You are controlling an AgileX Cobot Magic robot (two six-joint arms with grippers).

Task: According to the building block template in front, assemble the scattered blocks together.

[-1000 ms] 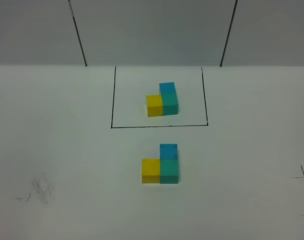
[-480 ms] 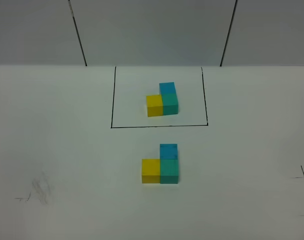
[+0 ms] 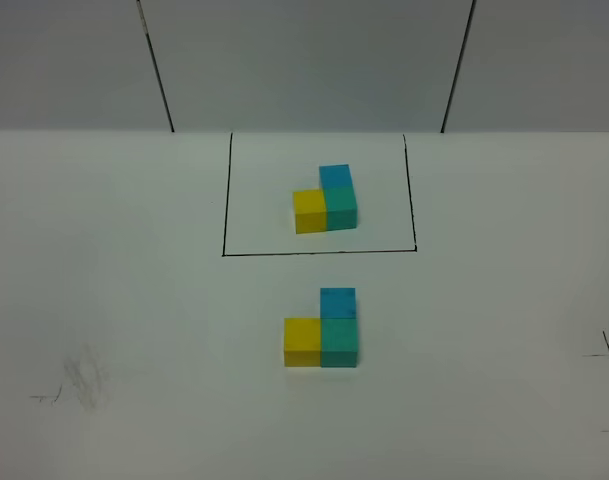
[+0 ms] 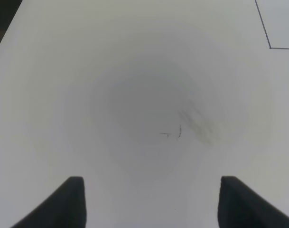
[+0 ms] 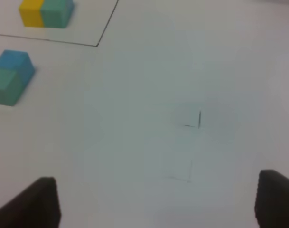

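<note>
Three scattered blocks (image 3: 322, 330) already form the building block template (image 3: 326, 200) L; both empty jaws stand apart, so simply keep clear.

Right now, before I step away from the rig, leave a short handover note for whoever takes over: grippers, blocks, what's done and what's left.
Left gripper: open, holding nothing, over bare table near some scuff marks.
Right gripper: open, holding nothing, over bare table off to the side of the blocks.
Building block template: yellow, teal and blue L inside the black drawn rectangle.
Scattered blocks: now joined just in front of the frame, yellow block beside teal block, blue block behind the teal one.
Done: the assembly looks like it matches the template's L.
Left: apparently nothing beyond a quick check that the blocks sit flush.
</note>
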